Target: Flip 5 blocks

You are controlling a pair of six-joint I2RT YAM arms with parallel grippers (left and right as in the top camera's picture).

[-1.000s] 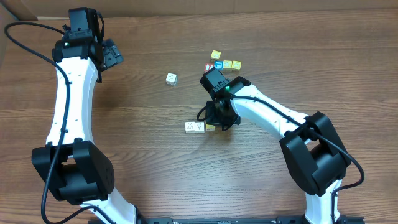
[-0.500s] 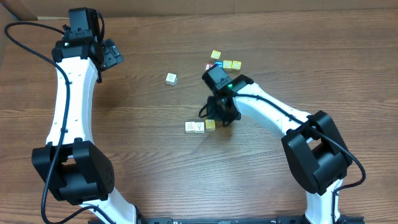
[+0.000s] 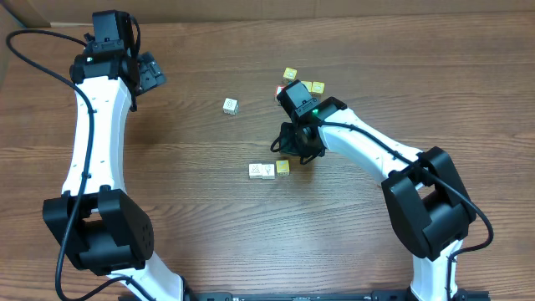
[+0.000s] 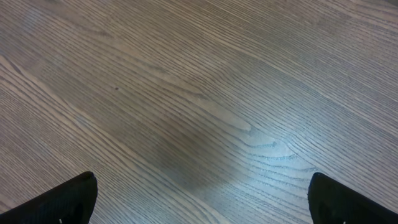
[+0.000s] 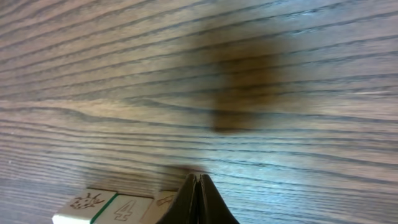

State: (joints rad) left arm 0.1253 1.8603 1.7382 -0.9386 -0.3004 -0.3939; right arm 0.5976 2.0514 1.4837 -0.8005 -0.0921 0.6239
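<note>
Right gripper (image 5: 199,186) pinched shut on nothing, tips just by the row of blocks (image 3: 268,170).
Row lies mid-table; lone cream block (image 3: 231,105) at eleven o'clock; left gripper (image 3: 152,73) gapes wide, empty, at ten.

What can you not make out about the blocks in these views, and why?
Overhead: drawings on the lone cream block are too small to read.
Overhead: the right arm covers part of the upper cluster of blocks.
Right wrist: the row of blocks is cut by the bottom edge and partly behind the shut right gripper.
Left wrist: no block in view.
</note>
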